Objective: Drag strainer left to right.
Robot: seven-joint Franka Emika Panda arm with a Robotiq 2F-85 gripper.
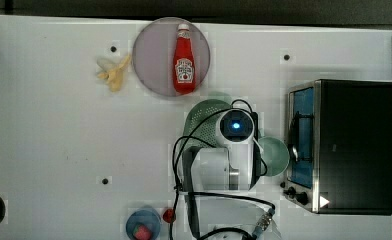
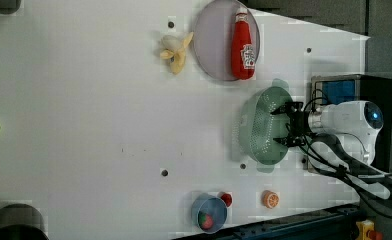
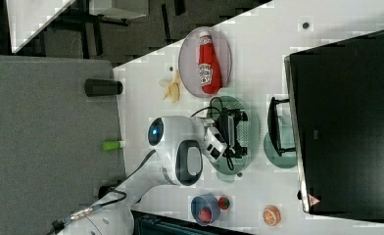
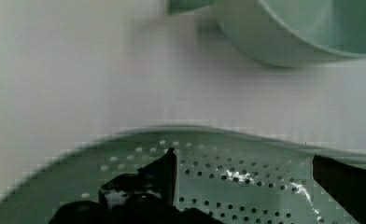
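The white worktop [image 2: 84, 125] carried a black oven [image 1: 354, 145] at its edge on the top view's right. The grey plate [image 1: 151, 57] with a ketchup bottle [image 1: 184, 60] sat at the far edge. The strainer [image 2: 261, 125] lay near the oven, just beside the mug [image 1: 276, 155]. The claw [image 2: 290, 125] hung over the strainer's bowl, fingers [image 4: 165, 175] spread wide, grasping nothing.
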